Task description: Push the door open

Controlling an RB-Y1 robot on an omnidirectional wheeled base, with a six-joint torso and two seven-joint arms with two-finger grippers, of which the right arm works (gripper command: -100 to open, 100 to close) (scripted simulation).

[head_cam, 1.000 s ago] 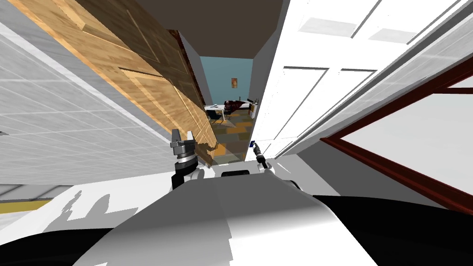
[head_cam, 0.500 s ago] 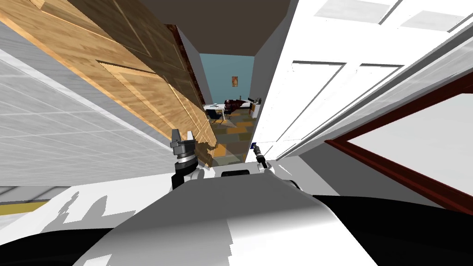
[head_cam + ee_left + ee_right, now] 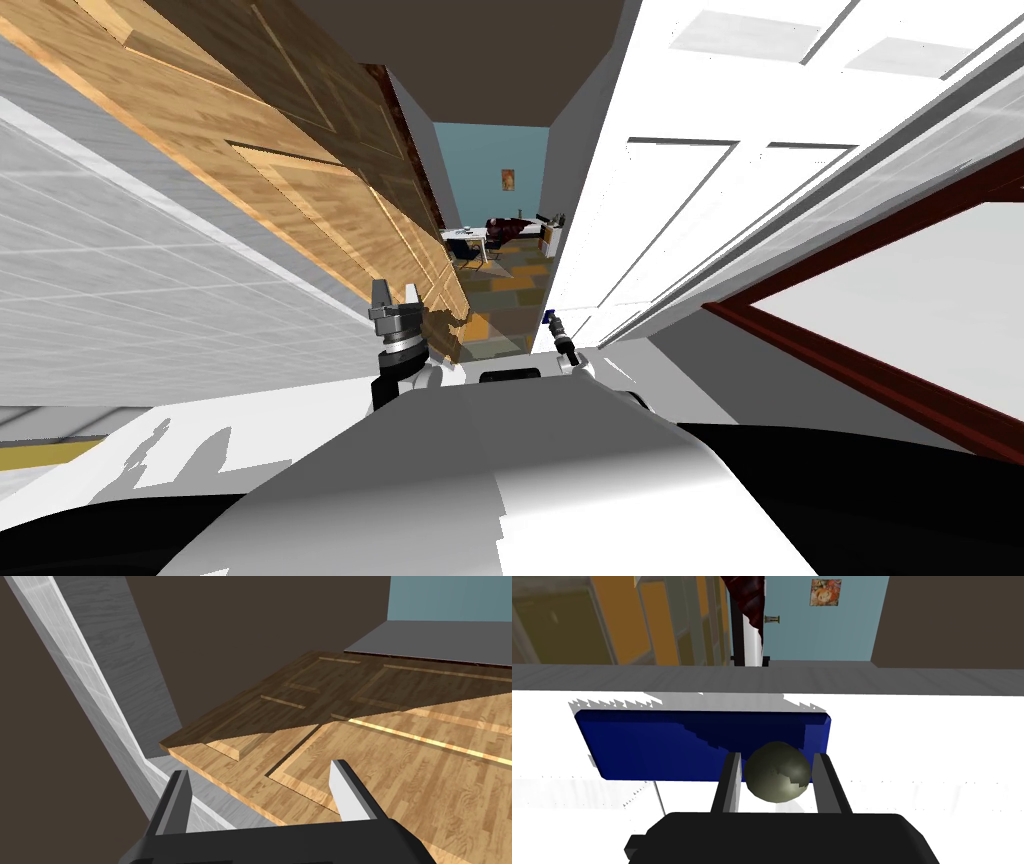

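Robot shifted slightly, right gripper (image 3: pixel 777 758) clenched on grey knob (image 3: pixel 774 781) of white door (image 3: pixel 680 200) at one o'clock, left gripper (image 3: pixel 261 768) released near wooden door (image 3: pixel 410 776).

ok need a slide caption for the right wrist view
Right gripper shut on a round grey-green knob, against a dark blue plate on the white door.

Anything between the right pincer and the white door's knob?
Nothing visible. The right pincer is shut on the round knob, in front of the blue plate on the white door.
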